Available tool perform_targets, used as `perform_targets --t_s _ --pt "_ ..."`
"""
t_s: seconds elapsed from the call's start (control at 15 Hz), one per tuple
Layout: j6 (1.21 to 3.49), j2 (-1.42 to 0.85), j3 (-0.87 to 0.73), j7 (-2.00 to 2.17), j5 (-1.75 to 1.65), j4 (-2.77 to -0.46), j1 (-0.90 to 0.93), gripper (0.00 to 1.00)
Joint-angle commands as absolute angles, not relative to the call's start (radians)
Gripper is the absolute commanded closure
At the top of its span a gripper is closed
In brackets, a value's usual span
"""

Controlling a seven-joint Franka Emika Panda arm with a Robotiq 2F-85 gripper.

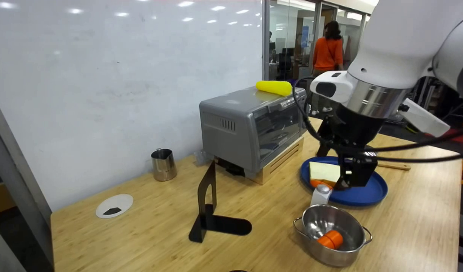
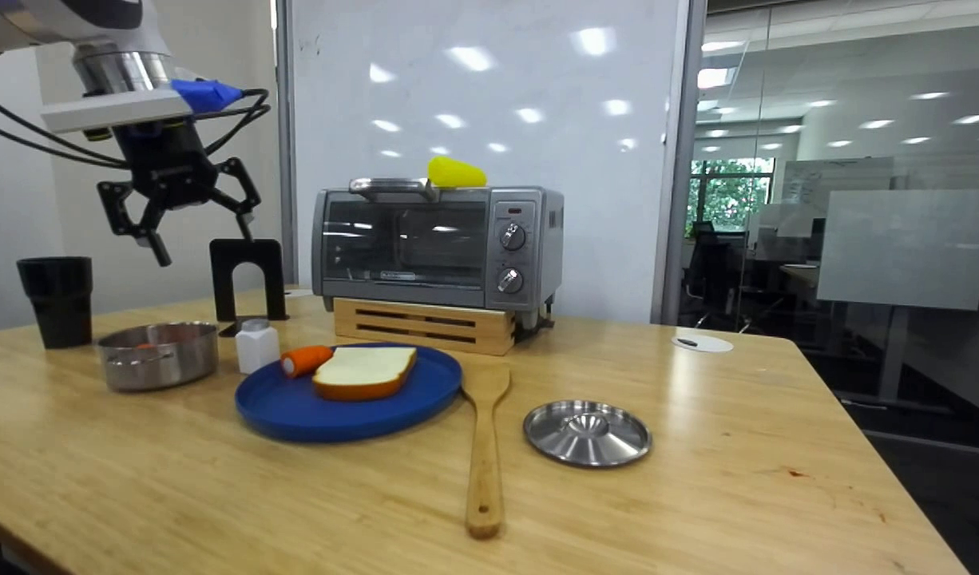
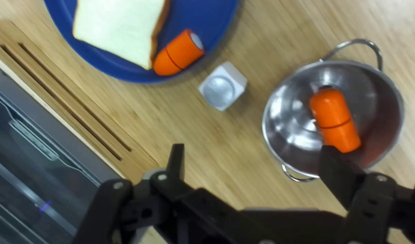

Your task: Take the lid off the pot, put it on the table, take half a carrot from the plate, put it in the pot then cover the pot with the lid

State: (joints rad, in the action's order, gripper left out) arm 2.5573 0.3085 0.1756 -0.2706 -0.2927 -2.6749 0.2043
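From where I stand, the half carrot (image 3: 334,118) already lies inside the pot (image 3: 380,112), so I judge only the covering is left, and that turns on how the pincer (image 2: 205,246) stands to the lid (image 2: 589,447). In an exterior view the pincer hangs at the upper left of the frame, higher than the pot, its two fingers (image 2: 158,248) spread wide with nothing between them; the lid rests flat on the table (image 2: 697,495), low and right of centre, well apart from the pincer, with the plate (image 2: 322,423) and a wooden spatula (image 2: 484,455) lying between. Being round, it offers no long axis to match; the upturned knob (image 2: 588,423) at its middle looks the likeliest hold, and small enough, I'd say, to want a careful straight descent. Some of this I can't make out. The wrist view has no lid in it, and in an exterior view black cables (image 1: 409,159) cross a glint of metal (image 1: 371,153) beside the pincer that may or may not be the lid's edge. In the wrist view one fingertip (image 3: 332,166) hides part of the pot's lower rim, right of centre, while in an exterior view its wall (image 2: 160,366) covers all but a sliver of the half carrot.
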Motion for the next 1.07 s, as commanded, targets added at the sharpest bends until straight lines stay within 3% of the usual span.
perform_targets --t_s 0.0,0.6,0.93,1.0 --pt "2.566 0.288 0.215 -0.197 -0.364 -2.646 0.182 0.0" --pt "2.604 0.494 0.001 -0.157 -0.391 -2.797 -0.043 0.0" --pt "2.66 0.47 -0.156 -0.21 -0.377 -2.778 -0.2 0.0" --pt "2.619 0.487 -0.113 -0.2 -0.361 -2.777 -0.161 0.0"
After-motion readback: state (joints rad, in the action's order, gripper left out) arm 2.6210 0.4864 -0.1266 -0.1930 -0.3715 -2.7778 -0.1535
